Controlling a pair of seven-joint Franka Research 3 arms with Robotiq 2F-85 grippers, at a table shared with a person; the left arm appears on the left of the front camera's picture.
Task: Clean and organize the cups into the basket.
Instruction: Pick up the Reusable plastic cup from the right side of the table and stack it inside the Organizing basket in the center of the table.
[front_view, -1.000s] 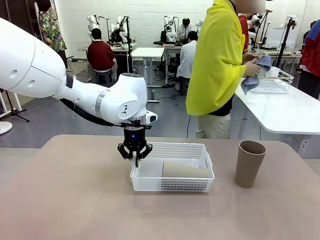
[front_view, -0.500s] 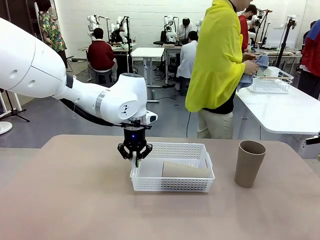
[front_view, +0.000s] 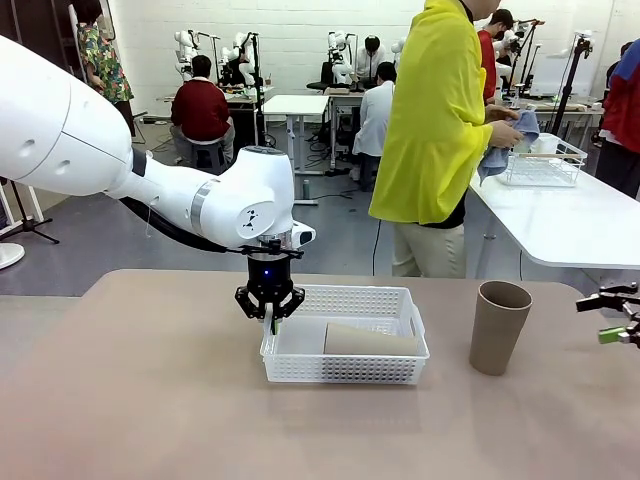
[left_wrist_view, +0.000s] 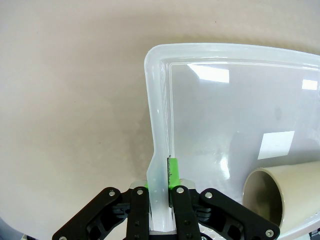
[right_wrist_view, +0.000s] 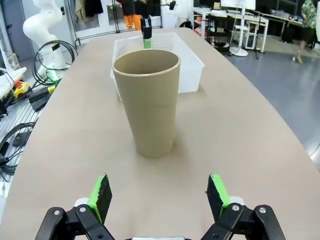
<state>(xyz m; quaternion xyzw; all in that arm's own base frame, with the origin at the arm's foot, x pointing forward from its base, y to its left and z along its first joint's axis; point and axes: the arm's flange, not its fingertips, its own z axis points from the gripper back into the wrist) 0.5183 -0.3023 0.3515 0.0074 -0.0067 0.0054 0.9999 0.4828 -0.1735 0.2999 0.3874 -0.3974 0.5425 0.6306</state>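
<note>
The left end effector (front_view: 271, 318) is closed on the basket (front_view: 340, 370), with its pads pinching the rim and wall of the short end at the basket's 9 o'clock side in the front view. The basket rests on the desk (front_view: 150, 400), near its middle. One tan cup (front_view: 368, 340) lies on its side inside the basket, toward the 3 o'clock end, and part of the basket floor is bare. A second tan cup (front_view: 498, 330) stands upright on the desk, mouth up, at 3 o'clock from the basket and apart from it. The right end effector (right_wrist_view: 160, 194) is open and holds nothing. It sits low over the desk with the second tan cup at 12 o'clock ahead of its fingers, not touching it. A person (front_view: 435, 130) at the far side faces a neighbouring table and holds a blue cloth (front_view: 497, 158); what is being wiped cannot be made out. Judged status: partly complete. One cup is stowed. The upright cup remains to be gripped and laid in the basket, which the left grip appears to steady.
</note>
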